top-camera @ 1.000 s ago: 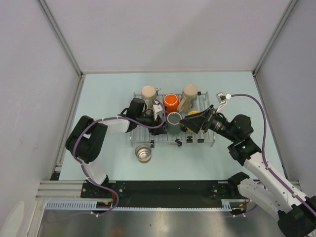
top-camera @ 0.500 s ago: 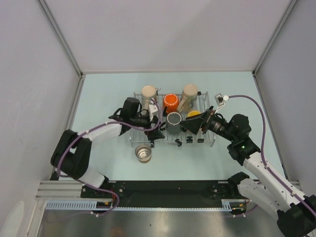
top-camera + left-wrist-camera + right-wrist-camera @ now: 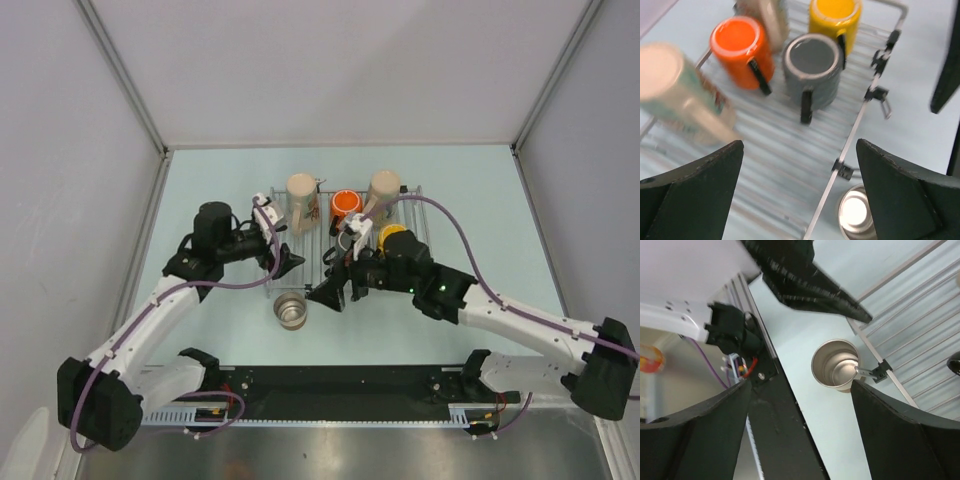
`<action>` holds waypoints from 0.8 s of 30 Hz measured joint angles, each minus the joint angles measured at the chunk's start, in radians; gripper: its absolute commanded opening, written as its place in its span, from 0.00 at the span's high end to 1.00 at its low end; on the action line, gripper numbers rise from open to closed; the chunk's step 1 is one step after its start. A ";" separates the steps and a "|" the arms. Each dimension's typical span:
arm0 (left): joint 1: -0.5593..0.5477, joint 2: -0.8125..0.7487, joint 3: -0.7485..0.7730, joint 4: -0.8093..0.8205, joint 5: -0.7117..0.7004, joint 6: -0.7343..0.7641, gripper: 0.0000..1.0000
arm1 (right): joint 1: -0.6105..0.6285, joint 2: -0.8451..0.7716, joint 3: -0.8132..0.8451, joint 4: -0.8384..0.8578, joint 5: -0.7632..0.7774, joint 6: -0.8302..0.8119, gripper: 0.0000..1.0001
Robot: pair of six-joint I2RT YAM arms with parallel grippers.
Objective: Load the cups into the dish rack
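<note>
On dish rack (image 3: pixel 770 165), 5 cups (image 3: pixel 812 60); outside, 1

**Bright and even, blurry up close**

Overhead view is sharp, lit evenly from above, just soft shadows on the pale worktop (image 3: pixel 220 180). Left wrist view is smeary: cream mug (image 3: pixel 675 95) blurred, steel cup (image 3: pixel 855 212) blown out white. The jaws in both wrist views are dark, soft-edged blobs.

Left gripper (image 3: pixel 283 262) back at left edge of dish rack (image 3: pixel 300 250), right gripper (image 3: pixel 330 293) now beside steel cup (image 3: pixel 291 310).
</note>
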 measured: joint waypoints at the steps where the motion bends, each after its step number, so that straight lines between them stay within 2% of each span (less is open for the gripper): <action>1: 0.027 -0.013 -0.013 -0.011 0.000 0.000 0.00 | 0.027 0.029 0.019 -0.015 0.014 -0.022 0.15; 6: 0.175 -0.063 -0.067 -0.045 -0.001 -0.004 0.06 | 0.157 0.182 0.123 -0.109 0.079 -0.127 0.15; 11: 0.232 -0.065 -0.077 -0.053 -0.037 -0.028 0.06 | 0.266 0.322 0.203 -0.172 0.145 -0.200 0.18; 19: 0.301 -0.021 -0.077 -0.060 -0.060 -0.066 0.07 | 0.320 0.592 0.333 -0.238 0.257 -0.263 0.24; 24: 0.307 -0.008 -0.077 -0.066 -0.059 -0.073 0.07 | 0.328 0.681 0.375 -0.267 0.313 -0.278 0.26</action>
